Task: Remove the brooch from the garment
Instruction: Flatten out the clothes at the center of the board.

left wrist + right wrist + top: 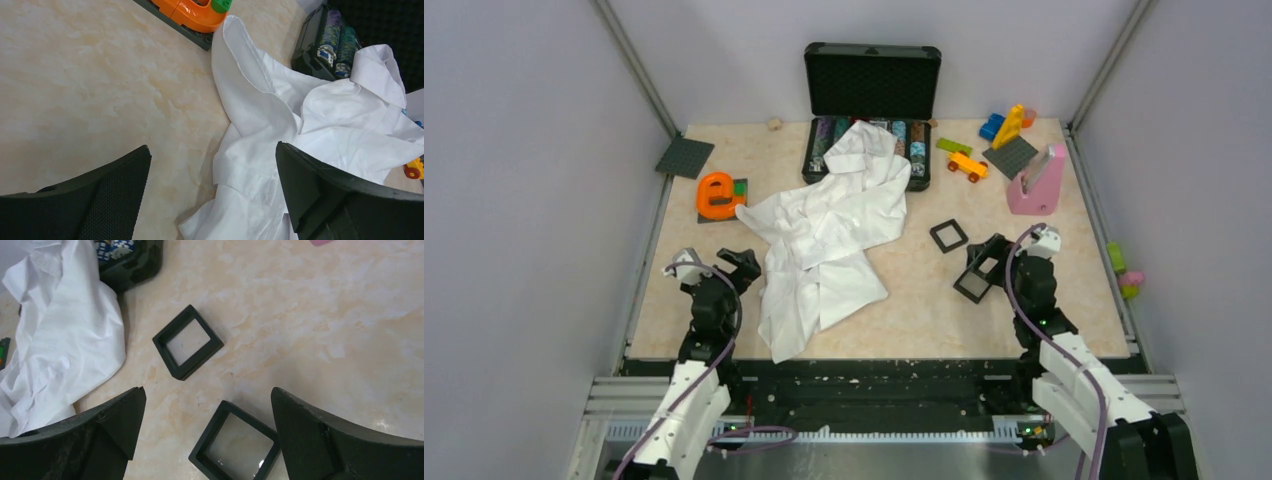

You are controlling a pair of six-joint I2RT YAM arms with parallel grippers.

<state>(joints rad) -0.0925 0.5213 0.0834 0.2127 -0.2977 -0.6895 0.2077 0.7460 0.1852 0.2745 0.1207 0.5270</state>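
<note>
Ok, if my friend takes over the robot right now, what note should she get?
Left gripper: fingers open, empty, beside the white shirt, at its left edge.
Right gripper: fingers open, empty, above the nearer black frame.
Brooch: not visible in any view; perhaps hidden in the shirt's folds.
Done: nothing yet.
Left: find the brooch and take it off the shirt.

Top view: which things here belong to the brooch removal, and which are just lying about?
For the job: white shirt; left fingers and right fingers, both open. No brooch shows.
Lying about: two black square frames, chip case, orange letter e, toy blocks, pink stand, grey plate.
</note>
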